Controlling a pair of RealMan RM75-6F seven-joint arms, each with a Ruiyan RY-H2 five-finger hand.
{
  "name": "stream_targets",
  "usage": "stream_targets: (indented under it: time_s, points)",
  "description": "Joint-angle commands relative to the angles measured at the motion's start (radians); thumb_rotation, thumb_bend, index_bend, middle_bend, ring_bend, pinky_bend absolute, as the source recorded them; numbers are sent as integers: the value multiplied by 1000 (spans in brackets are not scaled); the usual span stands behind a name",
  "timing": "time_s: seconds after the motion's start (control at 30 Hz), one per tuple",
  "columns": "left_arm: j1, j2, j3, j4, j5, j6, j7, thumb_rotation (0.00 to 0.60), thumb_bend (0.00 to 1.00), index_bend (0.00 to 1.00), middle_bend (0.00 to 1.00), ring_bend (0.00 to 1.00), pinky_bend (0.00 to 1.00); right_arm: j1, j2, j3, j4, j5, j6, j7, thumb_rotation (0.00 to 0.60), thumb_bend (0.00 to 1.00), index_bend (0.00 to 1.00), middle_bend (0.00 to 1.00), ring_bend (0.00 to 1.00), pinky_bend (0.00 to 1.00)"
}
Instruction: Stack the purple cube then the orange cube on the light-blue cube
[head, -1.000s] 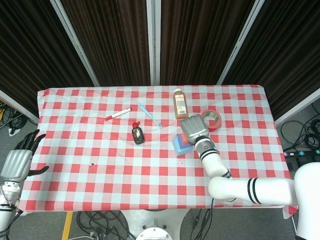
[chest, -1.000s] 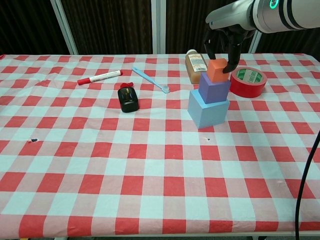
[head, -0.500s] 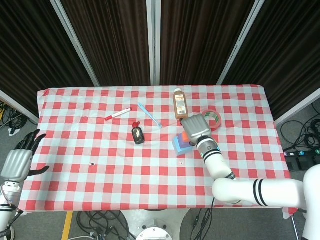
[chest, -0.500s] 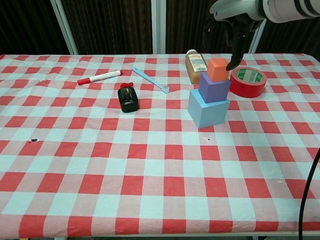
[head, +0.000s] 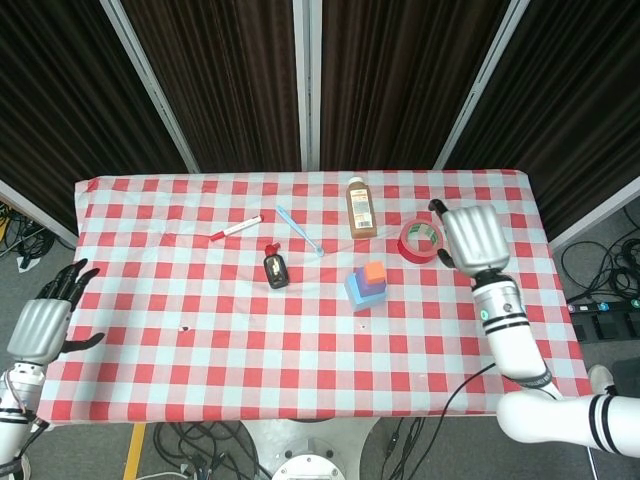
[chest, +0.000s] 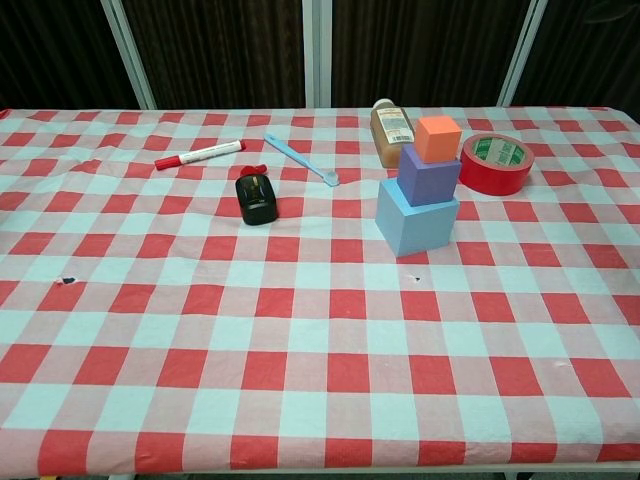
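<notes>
The three cubes stand as one tower right of the table's middle. The light-blue cube (chest: 417, 222) is at the bottom, the purple cube (chest: 430, 173) sits on it, and the orange cube (chest: 438, 138) is on top. The head view shows the same tower from above: orange cube (head: 375, 271), purple cube (head: 368, 284), light-blue cube (head: 354, 293). My right hand (head: 472, 238) is raised well to the right of the tower, beside the tape roll, and holds nothing. My left hand (head: 42, 325) hangs off the table's left edge with its fingers spread and empty. The chest view shows neither hand.
A red tape roll (chest: 496, 163) lies just right of the tower and a brown bottle (chest: 391, 132) lies right behind it. A small black bottle (chest: 258, 198), a blue spoon (chest: 302, 160) and a red marker (chest: 199, 154) lie to the left.
My right hand has let go of the orange cube, risen and swung away to the right, out of the chest view. The orange cube stays on the purple cube. The left hand has barely moved.
</notes>
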Motion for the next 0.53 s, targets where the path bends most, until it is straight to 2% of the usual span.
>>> stream_targets:
  time_s: [0.03,0.07,0.1,0.17,0.23,0.33,0.53]
  points:
    - [-6,4,7,-8,13,-7,-9,600,159,153,115,65,209,-311,-98,-166,218,-314,237,226,600,133,165,334,282,585]
    - [-7,5,9,-9,18,-7,-11,600,160,153,115,65,209,-336,-98,-181,236,-326,220,275,600,134,100,231,150,433]
    - [-8,6,11,-10,23,-8,-12,600,160,153,115,65,209,-365,-96,-192,269,-345,201,350,600,135,55,163,61,321]
    - [-9,7,13,-14,27,-7,-10,600,161,153,115,65,209,-406,-108,-195,337,-364,185,437,600,137,15,87,1,214]
    - [-9,8,17,-21,33,-6,-10,600,161,153,115,65,209,-445,-126,-200,394,-375,172,470,600,138,4,52,0,158]
    - [-11,9,25,-31,44,-8,-13,600,161,153,115,65,209,-491,-161,-199,441,-411,199,439,600,138,0,15,0,67]
    - [-13,3,27,-39,48,-6,4,600,161,153,116,65,209,-546,-209,-176,455,-482,248,344,600,137,0,10,0,32]
